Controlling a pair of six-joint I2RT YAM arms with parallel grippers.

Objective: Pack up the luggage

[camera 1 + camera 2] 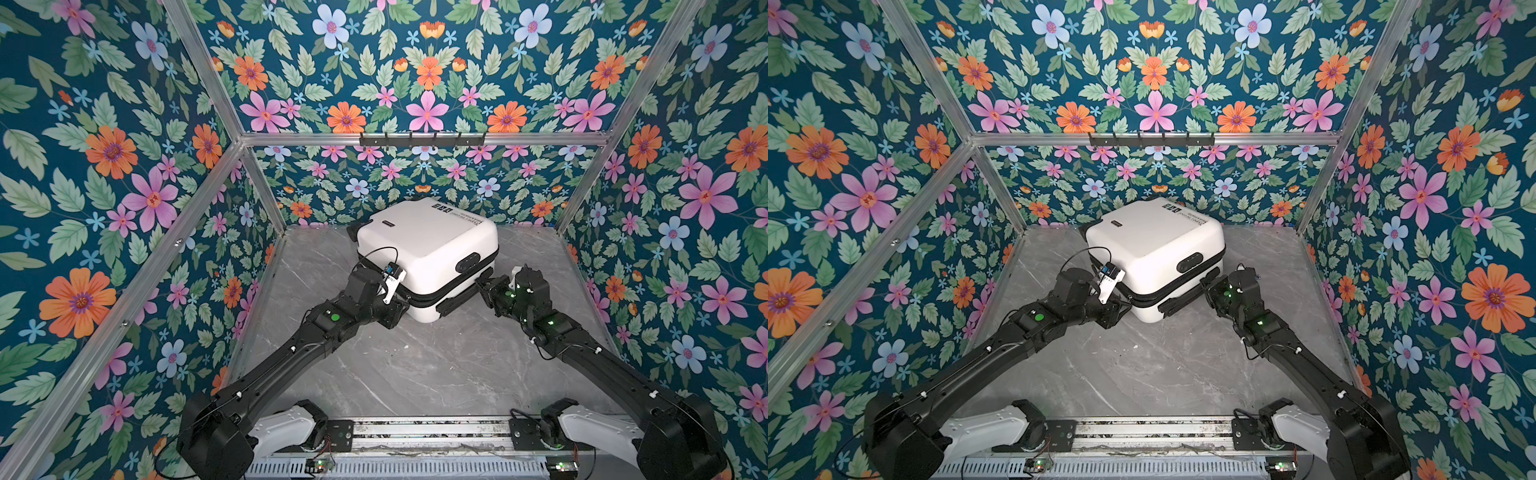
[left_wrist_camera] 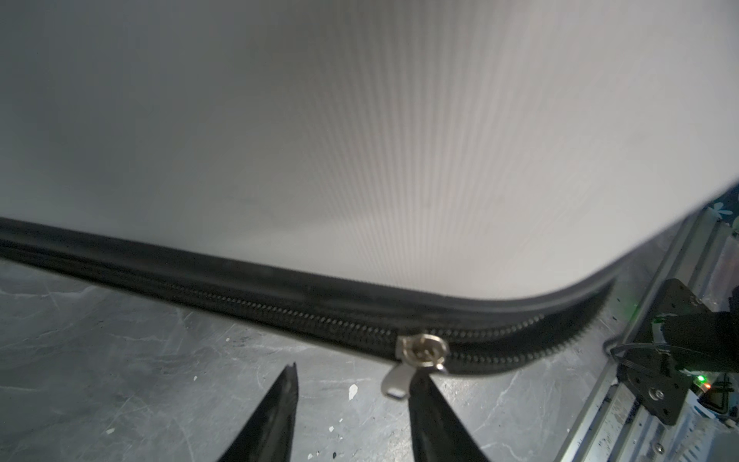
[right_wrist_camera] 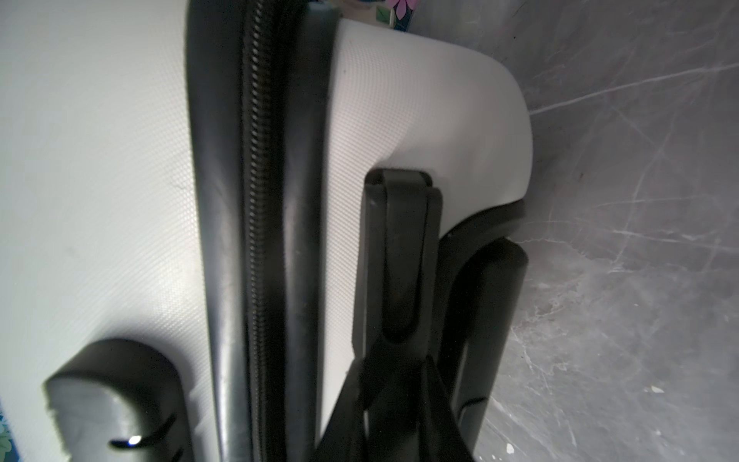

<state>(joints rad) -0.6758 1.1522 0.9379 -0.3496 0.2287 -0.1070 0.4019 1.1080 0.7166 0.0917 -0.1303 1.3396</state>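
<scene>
Left hand (image 2: 356, 370) beside white, black-zippered luggage (image 1: 428, 245)

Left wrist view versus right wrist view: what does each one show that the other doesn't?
Only left wrist: the silver zipper slider and its pull tab, which lies between the fingers of the open left gripper, close to one of them. Only right wrist: the black handle, with the right gripper apparently shut on its end. Both: the luggage with its white shell, its black zipper track and the grey marbled table.
</scene>
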